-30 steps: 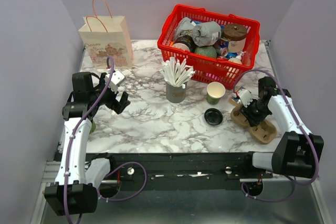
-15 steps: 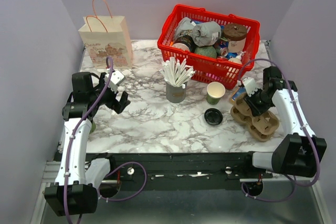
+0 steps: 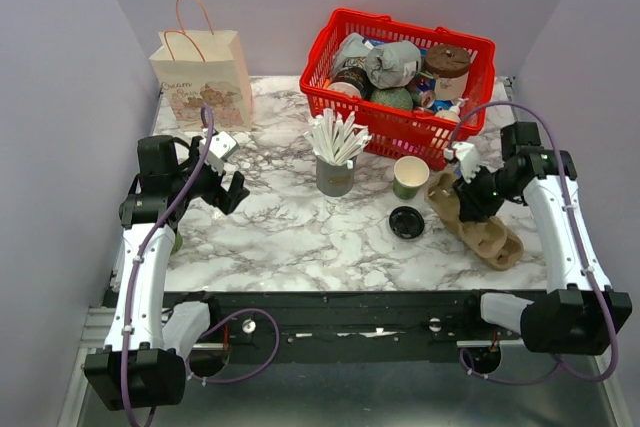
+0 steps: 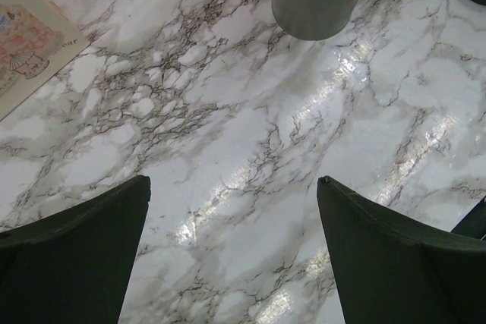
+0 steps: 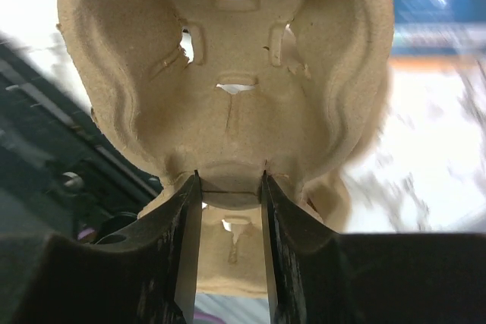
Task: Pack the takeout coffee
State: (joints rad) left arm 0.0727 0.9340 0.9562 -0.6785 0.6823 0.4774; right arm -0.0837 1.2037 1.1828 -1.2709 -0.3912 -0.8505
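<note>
From above, the dark-green paper takeout coffee cup (image 3: pixel 176 241) is seemingly peeking from under the left arm (image 3: pixel 145 262) at the marble table's (image 3: pixel 290 239) edge. The left hand (image 4: pixel 233 184) is hovering wide open. The right hand (image 5: pixel 230 177) is pinching a brown pulp carrier (image 5: pixel 228 66).

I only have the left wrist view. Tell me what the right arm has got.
Observer: The right fingers are shut on the rim of a brown pulp cup carrier.
Operator: Give me its place on the table.
Observer: In the top view it is near the right edge of the table, just right of a black lid lying on the marble.
Operator: Find me a cup for that lid.
Observer: A lidless green cup stands beyond the lid, apart from it, in front of the red basket.
</note>
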